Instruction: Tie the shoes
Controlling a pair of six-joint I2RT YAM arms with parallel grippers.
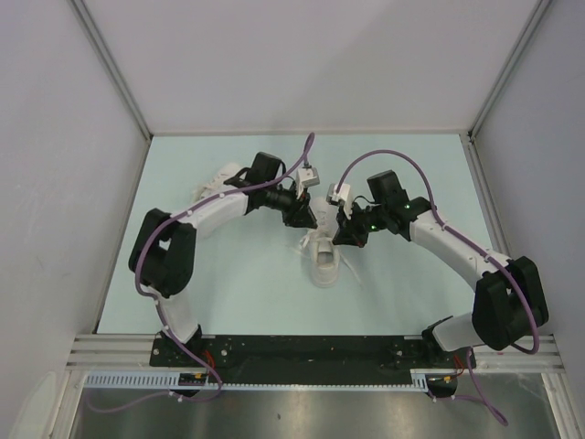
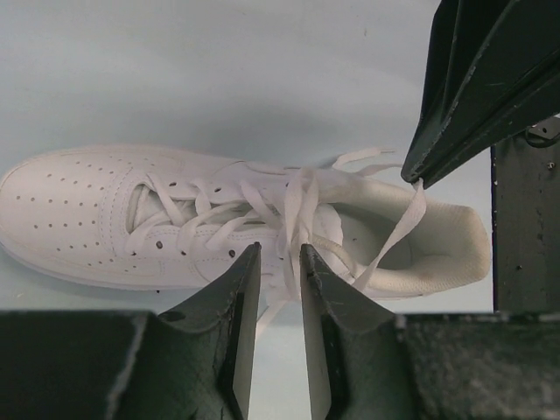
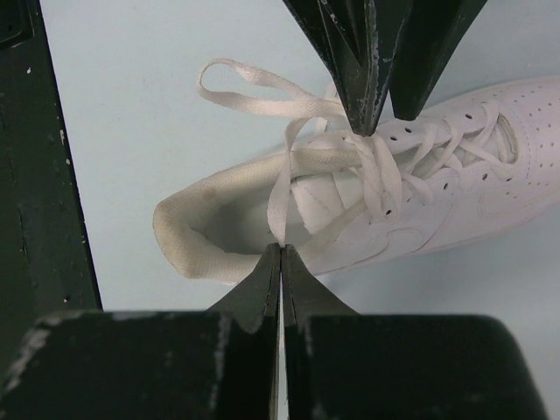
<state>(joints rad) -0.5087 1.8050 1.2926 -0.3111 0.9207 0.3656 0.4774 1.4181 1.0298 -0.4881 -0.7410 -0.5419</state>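
One white shoe [image 1: 325, 260] lies mid-table; it also shows in the left wrist view [image 2: 96, 210] and the right wrist view [image 3: 490, 175]. A second white shoe [image 1: 210, 186] lies partly hidden behind my left arm. My left gripper [image 1: 309, 222] hangs over the first shoe's tongue, jaws a little apart [image 2: 278, 255], with lace strands [image 2: 296, 210] running between the tips. My right gripper [image 1: 345, 236] is over the shoe's heel opening, shut [image 3: 281, 248] on one lace strand [image 3: 280, 197] and holding it slack. A loose lace loop [image 3: 254, 83] lies beside the shoe.
The pale blue table top [image 1: 228, 302] is walled by white panels on three sides. A black rail [image 1: 302, 347] with the arm bases runs along the near edge. The two grippers are close together over the shoe.
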